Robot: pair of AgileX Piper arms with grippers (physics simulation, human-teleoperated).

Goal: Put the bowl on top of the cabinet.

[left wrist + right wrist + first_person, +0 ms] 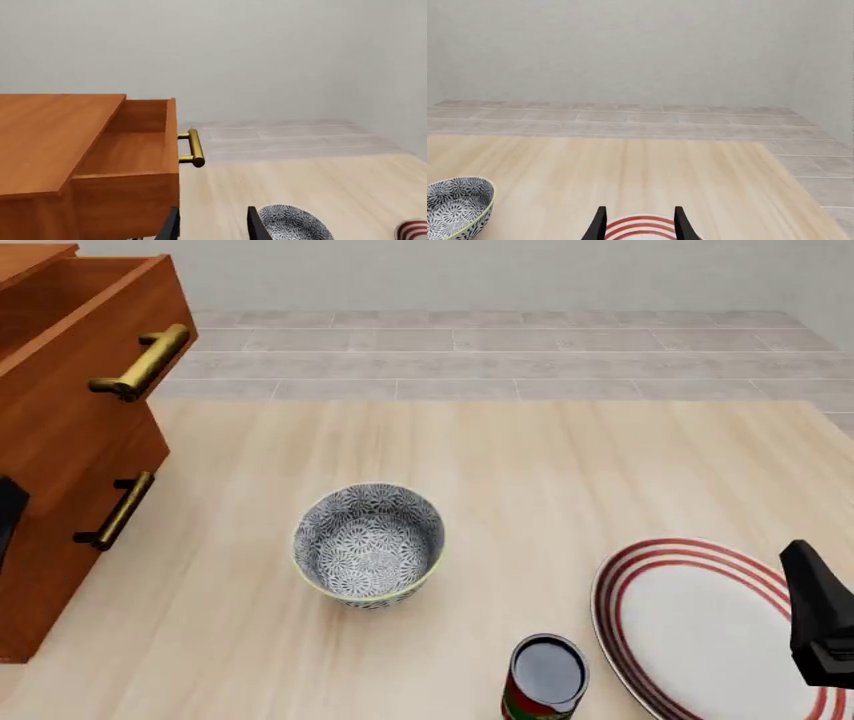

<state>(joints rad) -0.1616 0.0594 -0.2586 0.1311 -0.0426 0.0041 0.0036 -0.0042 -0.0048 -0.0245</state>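
The bowl (368,545), blue-grey floral with a yellowish rim, stands upright in the middle of the table. It also shows in the left wrist view as the bowl (294,223) and in the right wrist view as the bowl (456,205). The reddish-brown cabinet (60,430) fills the left side, its top drawer (131,146) pulled out. My left gripper (213,227) hangs open beside the cabinet, well left of the bowl, holding nothing. Above the plate, to the bowl's right, my right gripper (640,226) is open and empty.
A white plate with red rings (707,630) lies at the front right. A dark-topped can (545,680) stands near the front edge between bowl and plate. Brass bar handles (140,362) stick out from the cabinet's drawers. Beyond the table lies a tiled floor.
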